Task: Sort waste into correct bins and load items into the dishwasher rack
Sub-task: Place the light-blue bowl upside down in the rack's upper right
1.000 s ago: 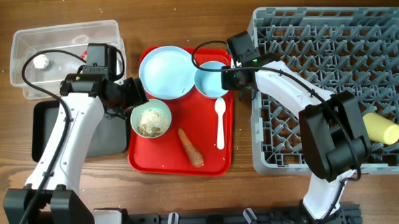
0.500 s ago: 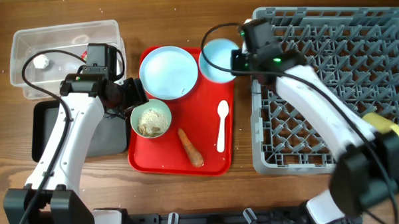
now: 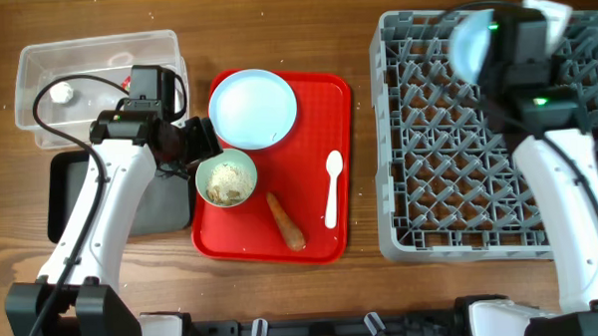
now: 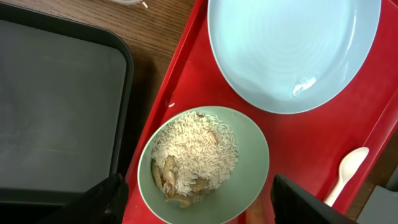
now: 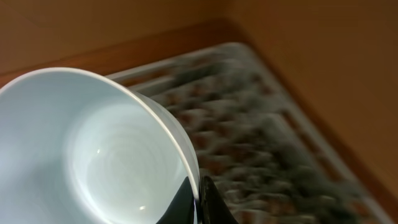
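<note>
**Pale blue bowl point(image 5: 93, 149) held above the rack point(image 3: 449, 173), pegs below**

The right pincer point(image 5: 199, 200) is closed tight on the rim of the pale blue bowl. The bowl hangs tipped from it, with its mouth turned sideways. Beneath the pincer lies a far corner of the grey rack. Its pegs are only a blur in the wrist view, so we cannot tell how near the bowl's lower edge is to them.

We judge the step in hand to be seating this bowl. To do it well we would:

- lower it slowly;
- keep it tipped so it slips on edge between two rows of pegs;
- stay clear of the rack wall beside the pincer;
- let go only once the pegs carry the weight.

A grip this slight on the rim may let the bowl swing, so we would avoid any sudden stop.

The left pincer point(image 4: 202, 204) stands wide apart and holds nothing. Right under it sits the green bowl point(image 4: 202, 165) of rice point(image 4: 193, 152) on the red tray point(image 4: 186, 74). The plate point(image 4: 292, 50) lies just beyond the fingertips, and the black tray point(image 4: 56, 112) is off to one side.
</note>
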